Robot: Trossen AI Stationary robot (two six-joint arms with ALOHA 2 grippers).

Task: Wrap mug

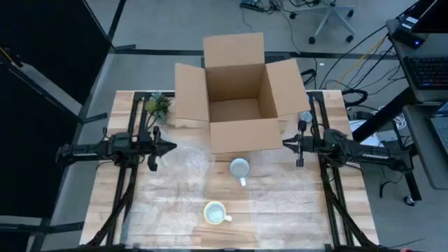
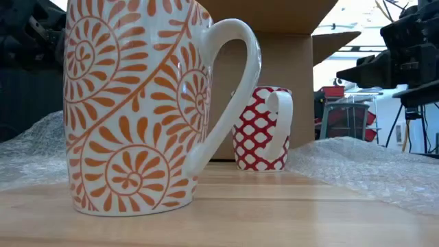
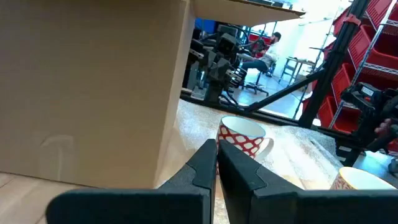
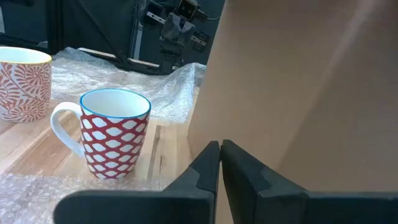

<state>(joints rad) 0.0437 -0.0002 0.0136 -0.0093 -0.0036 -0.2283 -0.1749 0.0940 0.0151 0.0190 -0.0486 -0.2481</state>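
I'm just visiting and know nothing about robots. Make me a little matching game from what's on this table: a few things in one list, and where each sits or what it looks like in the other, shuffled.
Things:
1. orange mug
2. red mug
3. cardboard box
4. bubble wrap

Descriptions:
A. open, flaps spread, at the back of the table
B. clear sheet lying by the left gripper
C. swirling leaf pattern, nearest the front edge
D. lattice pattern, blue rim, just in front of the box

Pairs: 1-C, 2-D, 3-A, 4-B
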